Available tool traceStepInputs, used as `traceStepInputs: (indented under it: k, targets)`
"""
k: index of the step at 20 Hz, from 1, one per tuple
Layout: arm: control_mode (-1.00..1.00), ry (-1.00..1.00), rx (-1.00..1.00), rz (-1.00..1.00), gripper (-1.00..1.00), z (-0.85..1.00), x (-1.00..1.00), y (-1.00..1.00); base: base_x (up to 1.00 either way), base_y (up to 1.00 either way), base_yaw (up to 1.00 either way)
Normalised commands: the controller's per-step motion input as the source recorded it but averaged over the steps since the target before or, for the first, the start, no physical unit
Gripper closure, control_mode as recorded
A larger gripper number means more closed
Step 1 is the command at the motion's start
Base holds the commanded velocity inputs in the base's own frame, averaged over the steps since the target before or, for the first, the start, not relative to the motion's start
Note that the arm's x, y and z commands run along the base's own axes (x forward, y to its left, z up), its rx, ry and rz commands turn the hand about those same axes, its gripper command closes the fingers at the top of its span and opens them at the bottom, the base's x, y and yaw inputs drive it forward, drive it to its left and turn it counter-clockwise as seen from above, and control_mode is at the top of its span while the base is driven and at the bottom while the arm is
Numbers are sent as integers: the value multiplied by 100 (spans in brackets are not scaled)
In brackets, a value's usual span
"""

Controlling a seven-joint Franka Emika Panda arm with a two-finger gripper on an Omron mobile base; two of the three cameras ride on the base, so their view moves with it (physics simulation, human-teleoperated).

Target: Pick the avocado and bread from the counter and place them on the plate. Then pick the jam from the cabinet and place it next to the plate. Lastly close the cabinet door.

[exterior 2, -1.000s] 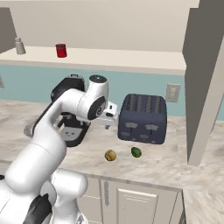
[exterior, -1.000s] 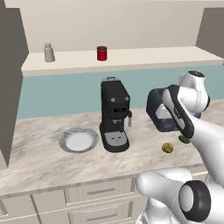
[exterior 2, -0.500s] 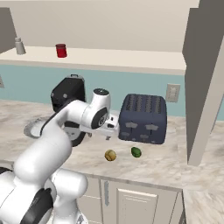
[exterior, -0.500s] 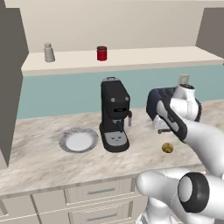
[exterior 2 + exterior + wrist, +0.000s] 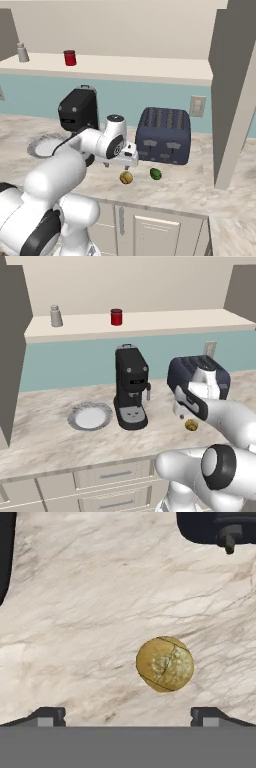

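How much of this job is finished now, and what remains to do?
Nothing looks done: the plate holds no food. In hand: the open tool hangs above the bread, not gripping it. Left: the bread and the avocado, both on the counter, go onto the plate; the jam stands on the cabinet shelf and must come down beside the plate; finally the door must be closed.

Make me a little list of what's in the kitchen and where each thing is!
bread: on counter, below the open gripper
avocado: on counter, beside bread, before toaster
plate: bare, left of coffee machine
jam: on cabinet shelf
shaker: on shelf, left of jam
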Motion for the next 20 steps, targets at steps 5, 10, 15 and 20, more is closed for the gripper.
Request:
traceStepInputs:
  k: [5, 10, 15, 20]
  targets:
    - [-100, 0, -3, 0, -100, -40, 2, -8, 0, 0, 0]
    - [-100, -5, 0, 0, -100, -17, 9, -17, 0, 0, 0]
    - [-100, -8, 0, 0, -100, -2, 8, -30, 0, 0, 0]
    - [-100, -3, 0, 0, -100, -14, 20, -4, 0, 0, 0]
